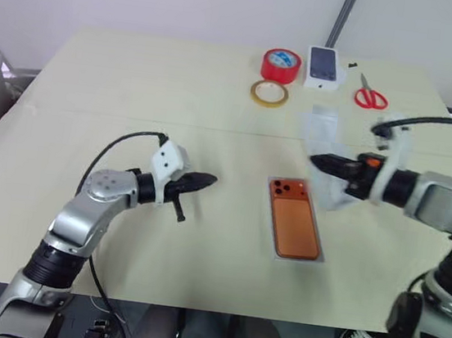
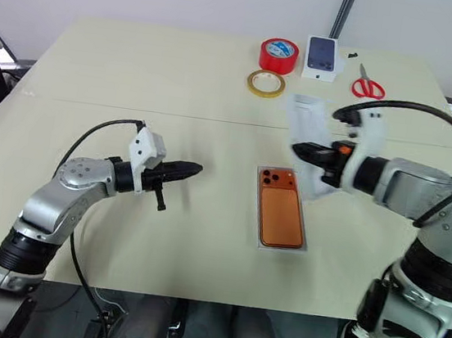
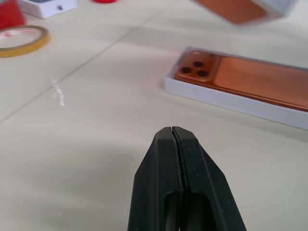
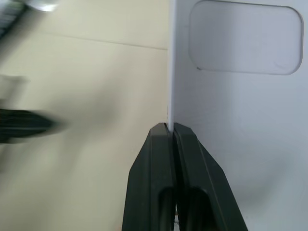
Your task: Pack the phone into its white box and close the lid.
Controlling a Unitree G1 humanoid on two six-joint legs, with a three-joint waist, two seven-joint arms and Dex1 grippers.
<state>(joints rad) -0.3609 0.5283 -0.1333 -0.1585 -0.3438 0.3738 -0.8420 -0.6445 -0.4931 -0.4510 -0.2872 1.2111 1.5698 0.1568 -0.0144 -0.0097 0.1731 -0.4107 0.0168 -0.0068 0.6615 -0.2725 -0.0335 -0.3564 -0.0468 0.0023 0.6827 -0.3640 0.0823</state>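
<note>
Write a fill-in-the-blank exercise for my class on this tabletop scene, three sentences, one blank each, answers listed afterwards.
1. The orange smartphone lies inside the shallow white ____, its camera lenses facing up.
2. The right gripper is shut on the edge of a flat white ____ with a rounded recess.
3. Near the table's far edge, red-handled scissors lie beside a small white carton and two rolls of ____.

Missing words: tray; lid; tape

Red tape roll (image 1: 281,64), tan tape ring (image 1: 268,93), carton (image 1: 323,67), scissors (image 1: 370,95).
</note>
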